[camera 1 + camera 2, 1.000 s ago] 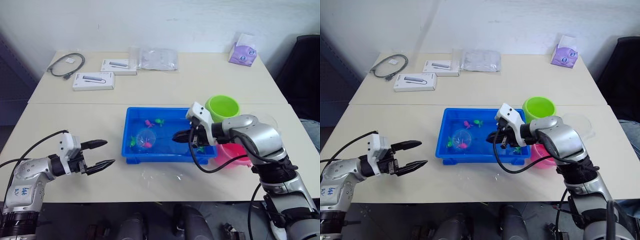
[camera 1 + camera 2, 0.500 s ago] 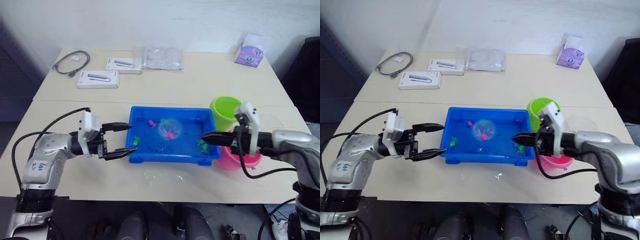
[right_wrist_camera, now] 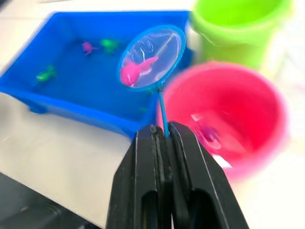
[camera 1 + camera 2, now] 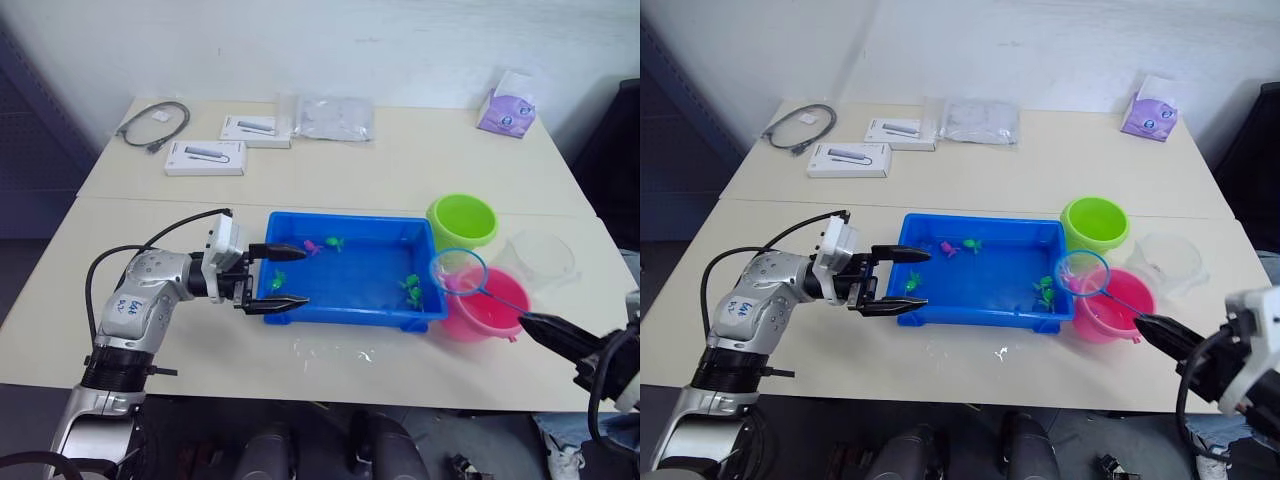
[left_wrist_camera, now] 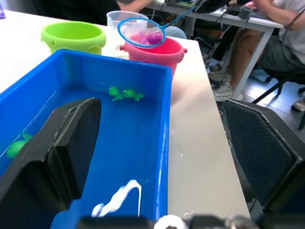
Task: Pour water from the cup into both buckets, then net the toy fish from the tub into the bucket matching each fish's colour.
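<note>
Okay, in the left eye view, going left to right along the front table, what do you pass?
Left gripper → blue tub → net hoop → pink bucket → right gripper.

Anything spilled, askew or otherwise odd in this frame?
Yes: a wet patch glistens on the table just in front of the tub, so water has spilled outside it. Otherwise things look orderly: the green bucket and pink bucket stand upright, and the net holds a pink fish.
</note>
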